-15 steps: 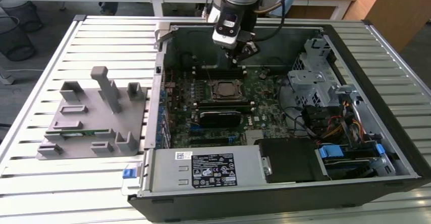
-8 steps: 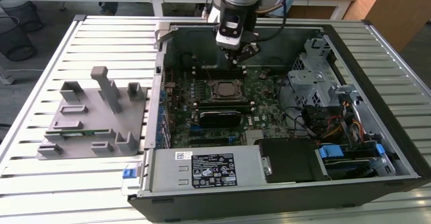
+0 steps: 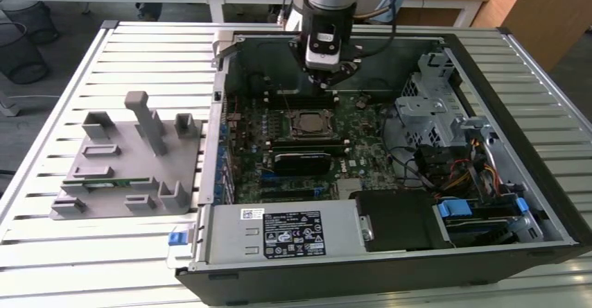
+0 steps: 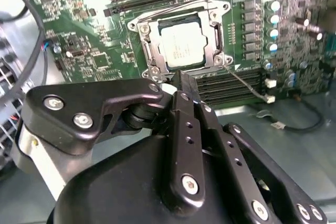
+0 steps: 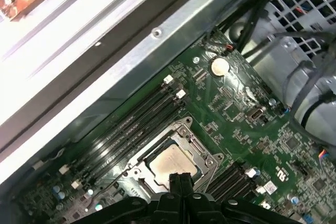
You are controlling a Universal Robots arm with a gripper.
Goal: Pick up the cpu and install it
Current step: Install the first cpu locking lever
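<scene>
Most looks done, I'd say: cpu (image 3: pixel 310 123) sits in its socket (image 4: pixel 148 51), gripper (image 3: pixel 326 82) at its 12 o'clock in the exterior view, fingers pinched together, empty.

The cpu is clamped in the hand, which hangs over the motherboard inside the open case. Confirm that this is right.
Not right. The cpu is not in the hand: it lies in the socket on the motherboard, as both wrist views show. The hand is shut on nothing. It does hang over the motherboard inside the open case.
</scene>
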